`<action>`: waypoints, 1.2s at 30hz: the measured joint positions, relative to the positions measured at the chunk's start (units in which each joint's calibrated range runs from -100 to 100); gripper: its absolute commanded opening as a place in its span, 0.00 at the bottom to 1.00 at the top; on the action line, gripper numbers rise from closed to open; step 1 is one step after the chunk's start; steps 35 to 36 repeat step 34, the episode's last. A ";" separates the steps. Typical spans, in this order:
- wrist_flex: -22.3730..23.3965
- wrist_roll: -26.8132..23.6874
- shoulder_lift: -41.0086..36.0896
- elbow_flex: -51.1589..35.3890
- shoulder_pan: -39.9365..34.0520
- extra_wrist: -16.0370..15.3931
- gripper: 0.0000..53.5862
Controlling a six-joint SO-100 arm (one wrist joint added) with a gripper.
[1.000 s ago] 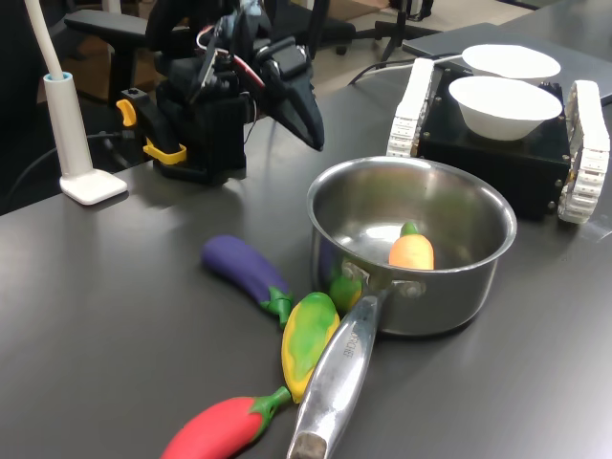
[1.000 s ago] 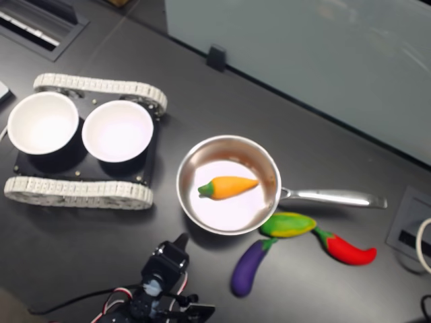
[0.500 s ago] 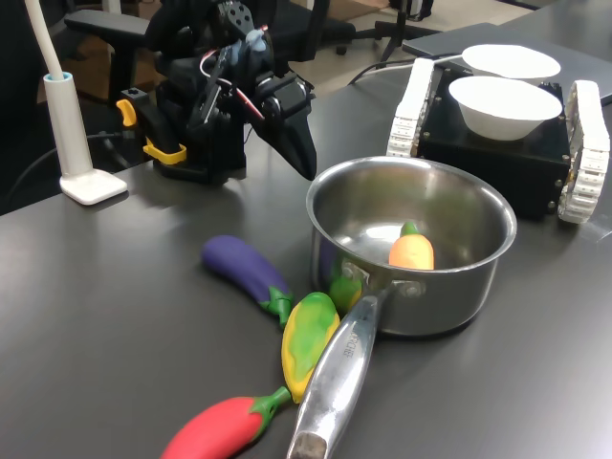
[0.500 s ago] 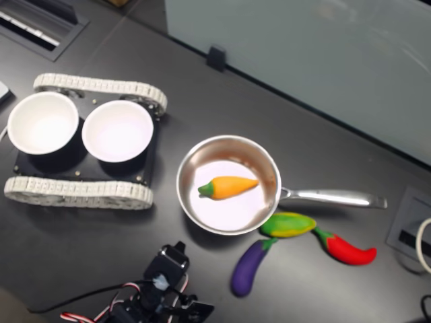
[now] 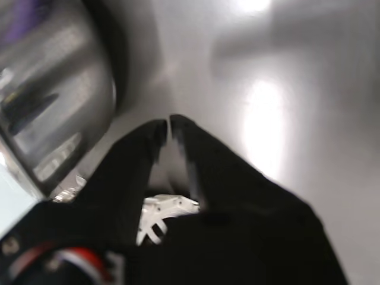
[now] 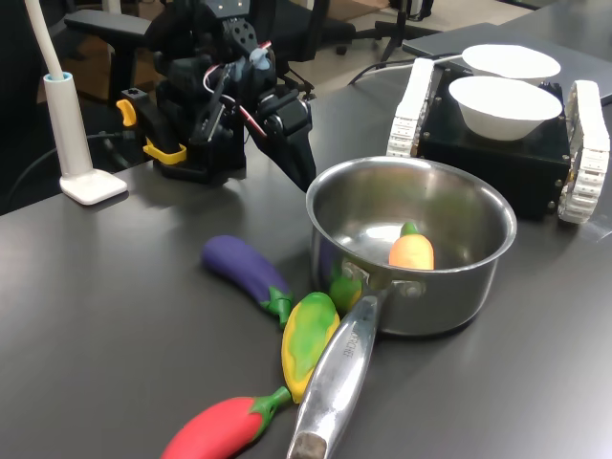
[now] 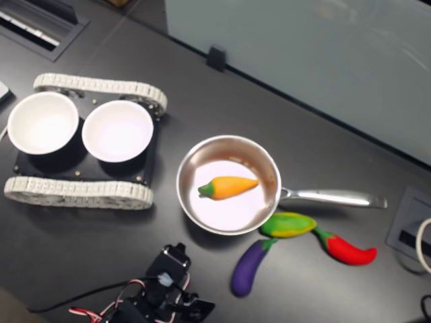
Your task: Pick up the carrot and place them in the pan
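Smooth orange toy carrot (image 7: 229, 186) lies inside round stainless-steel saucepan (image 7: 190, 163). Black gripper (image 5: 168, 126) empty, tips nearly together, outside pan rim. Judged: placement done; retract clear without nudging pan.

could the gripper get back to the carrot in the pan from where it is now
Probably yes. The carrot lies alone on the bottom of the open pan, nothing over it. The gripper, jaws nearly shut, sits just outside the rim and would have to rise over the wall and open first.

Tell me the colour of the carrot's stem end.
Green, on the carrot; clearest in the second exterior view.
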 measured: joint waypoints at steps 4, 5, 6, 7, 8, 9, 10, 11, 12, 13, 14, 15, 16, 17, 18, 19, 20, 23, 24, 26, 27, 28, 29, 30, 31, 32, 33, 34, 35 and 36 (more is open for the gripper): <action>-0.17 0.00 0.08 0.09 -2.42 0.28 0.00; -0.25 -0.34 0.08 0.09 -3.85 1.01 0.00; -0.25 -0.63 0.08 0.09 -5.50 1.93 0.00; -0.25 -0.93 0.08 0.09 -7.37 2.66 0.00; -0.25 -1.17 0.08 0.09 -9.24 3.31 0.00; -0.25 -1.37 0.08 0.09 -10.23 3.67 0.00; -0.25 -1.51 0.08 0.09 -10.67 3.95 0.00; -0.25 -1.56 0.08 0.09 -10.89 4.50 0.00; -0.25 -1.71 0.08 0.09 -10.78 4.50 0.00; -0.25 -1.76 0.08 0.09 -10.67 4.50 0.00; -0.25 -1.76 0.08 0.09 -10.78 4.50 0.00; -0.25 -1.76 0.08 0.09 -10.89 4.50 0.00; -0.25 -1.76 0.08 0.09 -10.89 4.50 0.00; -0.25 -1.76 0.08 0.09 -10.89 4.50 0.00; -0.25 -1.76 0.08 0.09 -10.89 4.50 0.00; -0.25 -1.76 0.08 0.09 -10.89 4.50 0.00; -0.25 -1.76 0.08 0.09 -10.89 4.50 0.00; -0.25 -1.76 0.08 0.09 -10.89 4.50 0.00; -0.25 -1.76 0.08 0.09 -10.89 4.50 0.00; -0.25 -1.76 0.08 0.09 -10.89 4.50 0.00; -0.25 -1.76 0.08 0.09 -10.89 4.50 0.00; -0.25 -1.76 0.08 0.09 -10.89 4.50 0.00; -0.25 -1.76 0.08 0.09 -10.89 4.50 0.00; -0.25 -1.76 0.08 0.09 -10.89 4.50 0.00; -0.25 -1.76 0.08 0.09 -10.89 4.50 0.00; -0.25 -1.76 0.08 0.09 -10.89 4.50 0.00; -0.25 -1.76 0.08 0.09 -10.89 4.50 0.00; -0.25 -1.76 0.08 0.09 -10.89 4.50 0.00; -0.25 -1.76 0.08 0.09 -10.89 4.50 0.00; -0.25 -1.76 0.08 0.09 -10.89 4.50 0.00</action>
